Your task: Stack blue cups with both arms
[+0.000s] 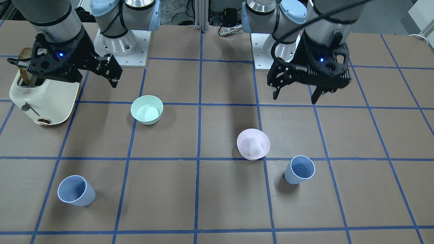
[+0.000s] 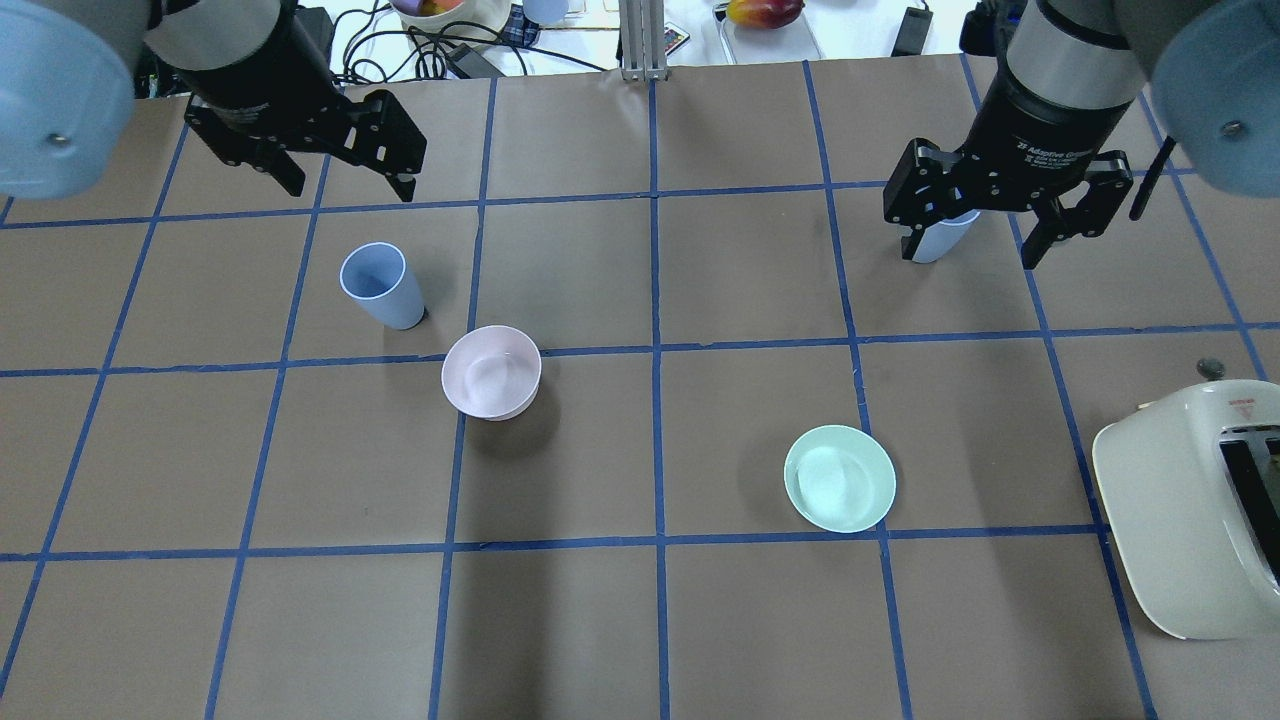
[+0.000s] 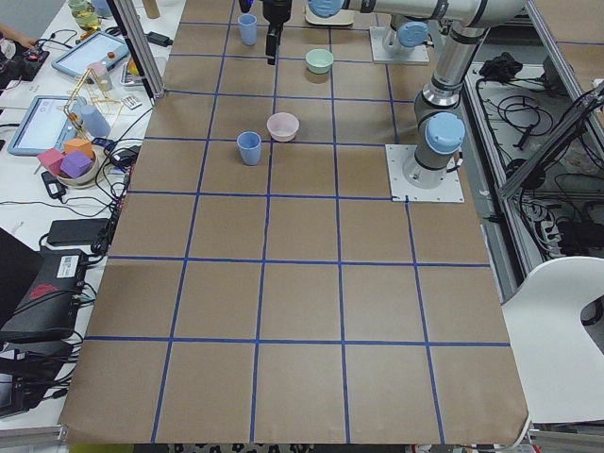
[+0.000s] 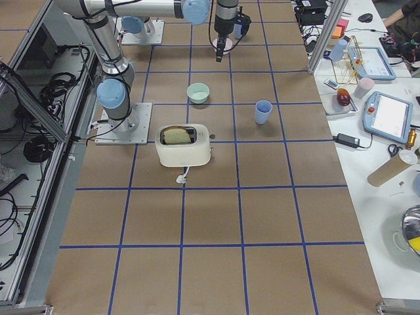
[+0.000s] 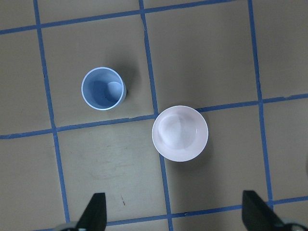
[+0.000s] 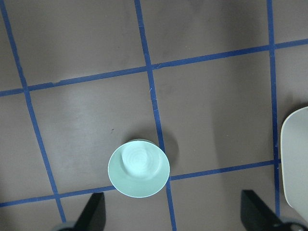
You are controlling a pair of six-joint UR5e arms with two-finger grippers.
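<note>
One blue cup [image 2: 380,285] stands upright on the robot's left side, next to the pale pink bowl [image 2: 491,371]. It also shows in the front view [image 1: 299,170] and the left wrist view [image 5: 102,89]. The second blue cup [image 1: 76,190] stands on the robot's right side, at the far part of the table; in the overhead view [image 2: 940,238] the right gripper partly hides it. My left gripper [image 2: 350,188] hangs open and empty, high above the table, short of its cup. My right gripper [image 2: 972,250] hangs open and empty, high above the table.
A mint-green bowl [image 2: 839,478] stands right of centre and shows in the right wrist view [image 6: 138,168]. A cream toaster [image 2: 1190,505] with toast sits at the robot's near right. Blue tape lines grid the brown table.
</note>
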